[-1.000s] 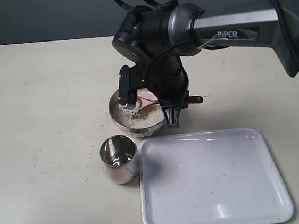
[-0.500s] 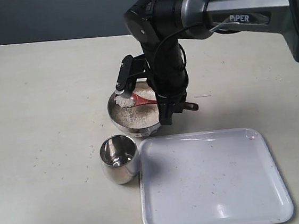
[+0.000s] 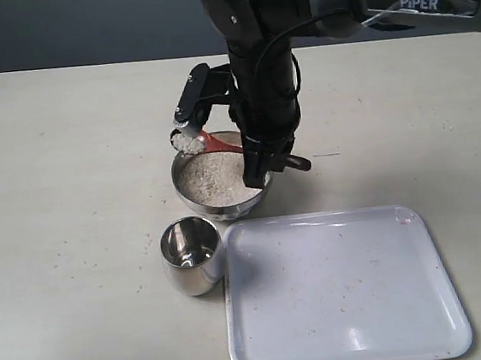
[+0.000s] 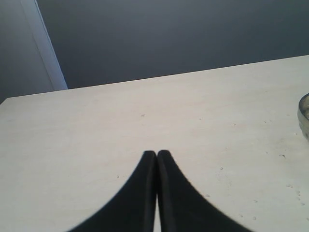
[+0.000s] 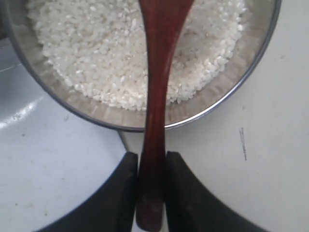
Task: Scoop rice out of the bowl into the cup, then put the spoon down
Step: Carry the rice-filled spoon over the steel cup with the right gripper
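Observation:
The steel bowl [image 3: 186, 188] holds a bed of white rice [image 3: 215, 181] and stands in the middle of the table. My right gripper [image 3: 264, 162] is shut on the handle of the dark red wooden spoon [image 3: 219, 142]. The spoon is lifted above the bowl's far left rim, with a small heap of rice in its bowl. In the right wrist view the fingers [image 5: 126, 166] clamp the spoon [image 5: 157, 72] near its handle end, over the bowl [image 5: 231, 92] and its rice [image 5: 96, 58]. The steel cup [image 3: 192, 254] stands upright just in front of the bowl. My left gripper [image 4: 157, 153] is shut on nothing over bare table.
A white tray [image 3: 338, 290] lies right of the cup, in front of the bowl, and shows as a white surface [image 5: 58, 169] in the right wrist view. A steel rim [image 4: 304, 116] peeks in at the edge of the left wrist view. Loose grains dot the table.
The right arm has risen and lifted the spoon out of the rice with a heap on it, toward the bowl's far left rim. The left gripper was already shut and has not moved.

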